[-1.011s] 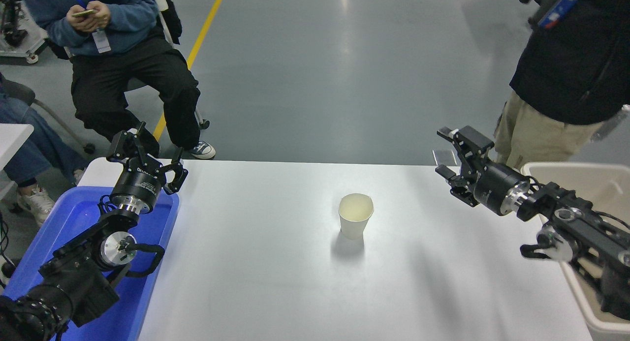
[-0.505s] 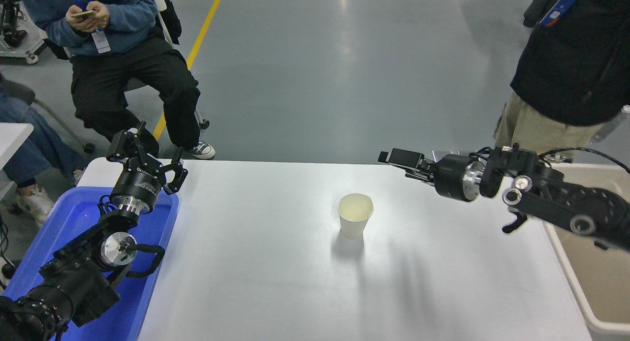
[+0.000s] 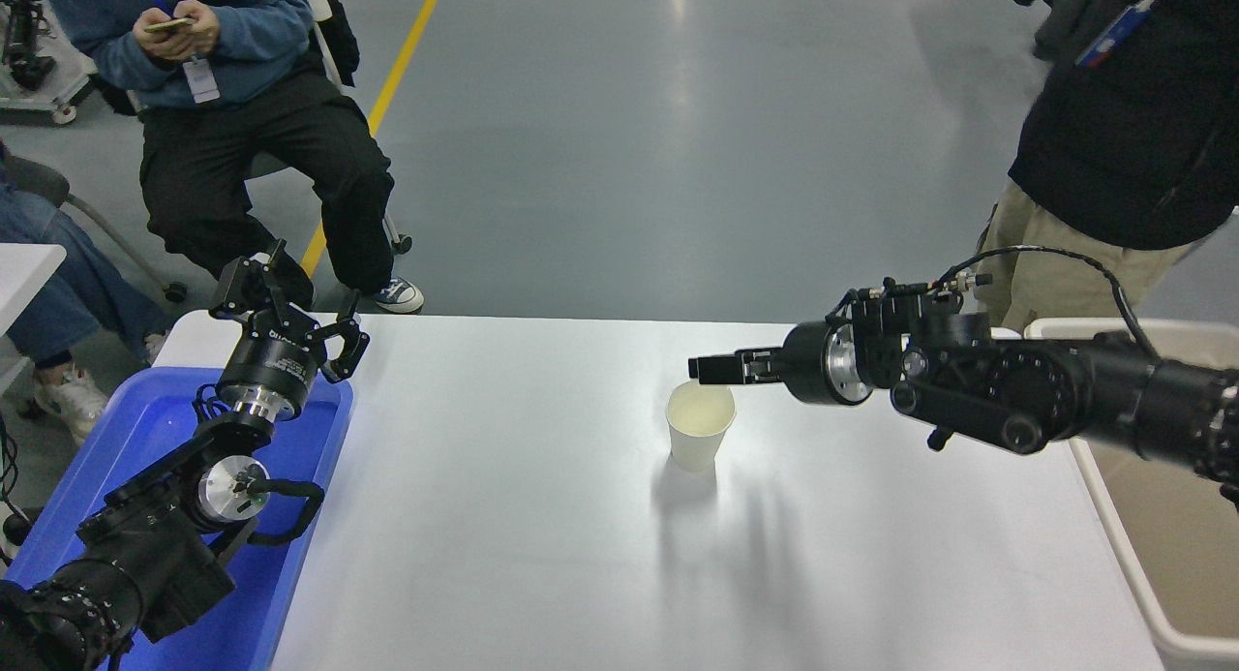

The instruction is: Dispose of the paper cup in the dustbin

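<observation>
The paper cup [image 3: 700, 425] stands upright near the middle of the white table [image 3: 542, 555], mouth up, nothing gripping it. So the pickup is not yet done, and neither is the drop.

The right gripper [image 3: 714, 369] reaches in from 3 o'clock, level with the cup's far rim, its tip just over that rim at about 12 o'clock of the cup. It is seen edge-on, so whether its jaws are wide or narrow I cannot tell.

The dustbin [image 3: 1113, 497] waits at the table's 4 o'clock edge, well apart from the cup.

The left gripper [image 3: 290, 298] is parked at 9 o'clock above the blue tray [image 3: 281, 555], jaws spread and holding nothing.

My read: early stage, with grasp, carry and release all left.
</observation>
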